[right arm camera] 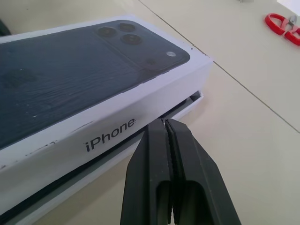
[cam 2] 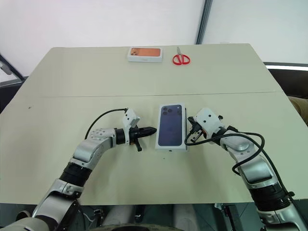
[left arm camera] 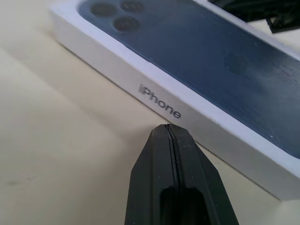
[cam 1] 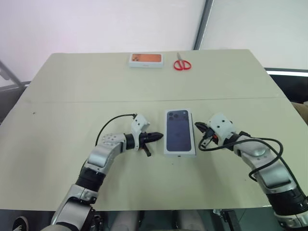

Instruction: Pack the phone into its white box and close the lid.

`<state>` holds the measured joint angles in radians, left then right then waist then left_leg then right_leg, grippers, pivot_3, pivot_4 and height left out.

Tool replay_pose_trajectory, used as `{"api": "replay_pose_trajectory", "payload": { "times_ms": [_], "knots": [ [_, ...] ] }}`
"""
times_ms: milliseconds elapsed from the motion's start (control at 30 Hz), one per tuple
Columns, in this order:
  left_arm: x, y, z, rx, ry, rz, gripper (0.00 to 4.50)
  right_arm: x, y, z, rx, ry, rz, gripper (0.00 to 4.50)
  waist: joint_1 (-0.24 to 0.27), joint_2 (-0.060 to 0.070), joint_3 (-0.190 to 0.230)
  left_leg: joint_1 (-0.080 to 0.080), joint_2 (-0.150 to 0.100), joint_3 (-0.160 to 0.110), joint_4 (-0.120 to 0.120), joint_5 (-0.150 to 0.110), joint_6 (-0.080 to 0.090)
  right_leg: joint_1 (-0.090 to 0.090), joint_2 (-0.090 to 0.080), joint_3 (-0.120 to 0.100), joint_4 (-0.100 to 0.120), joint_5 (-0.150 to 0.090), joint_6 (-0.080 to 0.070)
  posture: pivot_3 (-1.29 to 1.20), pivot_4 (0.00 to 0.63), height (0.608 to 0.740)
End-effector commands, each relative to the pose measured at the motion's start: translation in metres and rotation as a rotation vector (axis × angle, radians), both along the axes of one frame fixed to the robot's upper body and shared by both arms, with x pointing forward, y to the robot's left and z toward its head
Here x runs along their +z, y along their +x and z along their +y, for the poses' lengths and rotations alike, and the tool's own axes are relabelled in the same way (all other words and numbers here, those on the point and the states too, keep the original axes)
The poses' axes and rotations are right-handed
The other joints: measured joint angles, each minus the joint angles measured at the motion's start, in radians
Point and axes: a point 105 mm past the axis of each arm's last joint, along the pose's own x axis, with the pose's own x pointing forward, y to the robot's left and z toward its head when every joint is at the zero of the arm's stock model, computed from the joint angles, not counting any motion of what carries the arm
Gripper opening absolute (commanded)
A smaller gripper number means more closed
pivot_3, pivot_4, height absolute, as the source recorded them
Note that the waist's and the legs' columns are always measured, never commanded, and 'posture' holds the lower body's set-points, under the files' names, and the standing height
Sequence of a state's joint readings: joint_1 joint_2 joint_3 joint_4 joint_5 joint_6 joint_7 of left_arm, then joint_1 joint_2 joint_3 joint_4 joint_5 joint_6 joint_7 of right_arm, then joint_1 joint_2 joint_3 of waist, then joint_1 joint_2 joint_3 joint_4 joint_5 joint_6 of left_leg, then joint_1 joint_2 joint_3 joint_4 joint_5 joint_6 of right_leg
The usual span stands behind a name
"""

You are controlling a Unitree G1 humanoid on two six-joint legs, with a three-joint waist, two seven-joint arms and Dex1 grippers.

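The lid (cam 1: 180,132), printed with a dark navy phone picture and marked "iPhone" on its side walls, sits over the white box (right arm camera: 140,145) near the middle of the desk (cam 1: 72,82), between your two tools. The right wrist view shows the lid not fully seated: along its right side a dark gap remains, and the white box's rim juts out below. The phone itself is hidden under the lid; whether it lies inside cannot be told.

Left tool (cam 1: 155,136): fingers pressed together, empty, tip just beside the lid's left wall at 9 o'clock from the box. Right tool (right arm camera: 167,129): fingers pressed together, empty, tip at the lid's right wall at 3 o'clock, close to the gap.

Risks, as judged from here. With both tools level and aimed at the side walls, a sideways push from one side alone would likely slide or turn the whole box on the smooth desk rather than seat the lid. Pressing down on one edge only could tilt the lid and jam it on the rim. The right tip could also catch in the open gap and lift the lid.

Orientation: the box's long axis runs from 6 to 12 o'clock, away from you, tilted very slightly. The printed camera cluster lies at the far end, toward 12 o'clock, on the left corner.

An orange-faced white box (cam 1: 146,59) and red scissors (cam 1: 182,64) lie well apart at the far edge.
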<state>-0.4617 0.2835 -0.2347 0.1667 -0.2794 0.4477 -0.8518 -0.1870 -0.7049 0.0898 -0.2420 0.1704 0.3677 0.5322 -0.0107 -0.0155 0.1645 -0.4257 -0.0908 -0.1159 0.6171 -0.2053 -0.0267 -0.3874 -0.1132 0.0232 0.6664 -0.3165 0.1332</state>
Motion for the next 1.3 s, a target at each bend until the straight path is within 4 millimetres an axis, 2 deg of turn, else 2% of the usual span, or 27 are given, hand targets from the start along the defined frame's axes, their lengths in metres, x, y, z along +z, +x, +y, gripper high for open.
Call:
{"api": "replay_pose_trajectory", "payload": {
  "times_ms": [33,400,633,800,1000,1300],
  "knots": [
    [-0.004,-0.002,-0.005,-0.03,0.02,-0.011,0.0,0.02,0.0,0.005,0.02,0.001,-0.067,0.07,0.0,0.0,0.0,0.0,0.0,0.0,0.0,0.0,0.0,0.0,0.0,0.0,0.0,0.0,0.0,0.0,0.15,0.74],
    [0.033,0.008,-0.025,-0.025,-0.124,-0.02,0.0,0.011,-0.002,0.005,0.021,-0.018,-0.038,0.07,0.0,0.0,0.0,0.0,0.0,0.0,0.0,0.0,0.0,0.0,0.0,0.0,0.0,0.0,0.0,0.0,0.15,0.74],
    [0.024,0.005,-0.025,-0.036,-0.087,-0.029,0.0,0.012,-0.002,0.002,0.014,-0.023,-0.042,0.07,0.0,0.0,0.0,0.0,0.0,0.0,0.001,0.0,0.0,0.0,0.0,0.0,0.0,0.0,0.0,0.0,0.15,0.74],
    [0.033,0.003,-0.033,-0.049,-0.143,-0.026,0.0,0.008,-0.004,-0.005,0.017,-0.091,-0.033,0.07,0.003,0.0,0.0,0.0,-0.001,0.0,0.001,0.0,0.0,0.0,0.0,0.0,0.0,0.0,0.0,0.0,0.15,0.74],
    [0.028,0.001,-0.036,-0.058,-0.121,-0.033,0.0,0.003,-0.006,-0.012,0.024,-0.107,0.013,0.07,0.001,0.0,0.0,0.0,-0.001,0.0,0.001,0.0,0.0,0.0,0.0,0.0,0.0,0.0,0.0,0.0,0.15,0.74],
    [0.029,0.002,-0.032,-0.049,-0.113,-0.053,0.0,-0.014,-0.015,0.001,0.078,-0.141,0.069,0.07,-0.001,0.0,0.0,0.0,0.0,0.0,0.001,0.0,0.0,0.0,0.0,0.0,0.0,0.0,0.0,0.0,0.15,0.74]
  ]
}}
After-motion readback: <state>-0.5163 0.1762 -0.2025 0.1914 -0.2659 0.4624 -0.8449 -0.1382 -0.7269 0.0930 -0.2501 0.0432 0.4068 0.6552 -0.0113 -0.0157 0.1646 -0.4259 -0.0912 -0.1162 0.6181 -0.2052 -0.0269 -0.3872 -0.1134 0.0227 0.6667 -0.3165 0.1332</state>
